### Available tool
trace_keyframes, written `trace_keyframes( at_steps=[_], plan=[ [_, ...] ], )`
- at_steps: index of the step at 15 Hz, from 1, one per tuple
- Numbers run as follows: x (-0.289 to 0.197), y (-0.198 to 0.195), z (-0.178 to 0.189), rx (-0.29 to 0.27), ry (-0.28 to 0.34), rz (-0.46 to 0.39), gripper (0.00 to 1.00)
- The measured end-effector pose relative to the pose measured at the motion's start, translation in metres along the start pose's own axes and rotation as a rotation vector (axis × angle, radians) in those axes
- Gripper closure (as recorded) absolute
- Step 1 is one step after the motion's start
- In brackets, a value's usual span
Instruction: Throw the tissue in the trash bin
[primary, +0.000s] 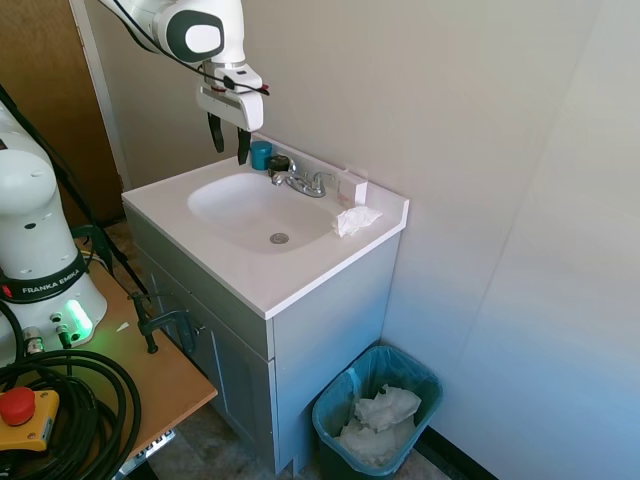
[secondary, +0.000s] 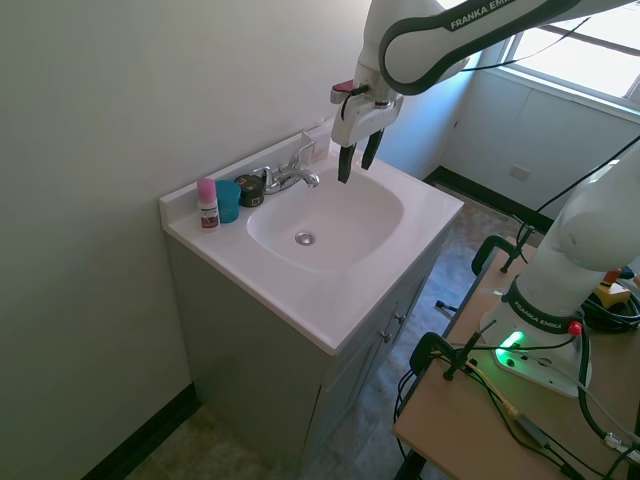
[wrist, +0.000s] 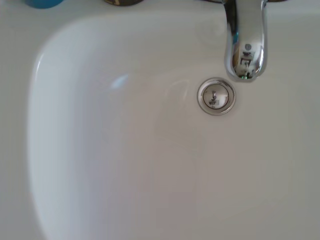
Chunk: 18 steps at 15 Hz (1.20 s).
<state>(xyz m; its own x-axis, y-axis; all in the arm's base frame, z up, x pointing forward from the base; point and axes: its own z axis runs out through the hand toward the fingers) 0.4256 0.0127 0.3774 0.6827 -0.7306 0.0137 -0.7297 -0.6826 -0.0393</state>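
First exterior view shows the gripper (primary: 229, 139) empty with fingers parted, hovering above the sink basin (primary: 262, 208) beside the faucet (primary: 303, 181), while the tissue (primary: 356, 219) lies on the tabletop past the faucet, toward the vanity's far corner.

The arm base (primary: 45, 265) carried a dark band reading "FRANKA EMIKA", and the same words stood on the base (secondary: 545, 305) in the second exterior view. The upper arm link (secondary: 470, 25) read "FRANKA EMI", cut off where it curved away. A small bottle (secondary: 207, 204) bore a label, probably printed, too small to read.
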Motion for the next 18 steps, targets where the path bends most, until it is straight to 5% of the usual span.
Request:
trace_keyframes(
  at_steps=[2, 5, 9, 18],
  plan=[
    [0.003, 0.0, 0.0, 0.003, 0.016, 0.013, 0.0],
    [0.032, 0.006, 0.001, 0.032, 0.123, 0.117, 0.0],
    [0.101, 0.053, -0.008, 0.062, 0.187, 0.283, 0.0],
    [0.194, 0.087, 0.033, -0.01, 0.164, 0.414, 0.0]
  ],
)
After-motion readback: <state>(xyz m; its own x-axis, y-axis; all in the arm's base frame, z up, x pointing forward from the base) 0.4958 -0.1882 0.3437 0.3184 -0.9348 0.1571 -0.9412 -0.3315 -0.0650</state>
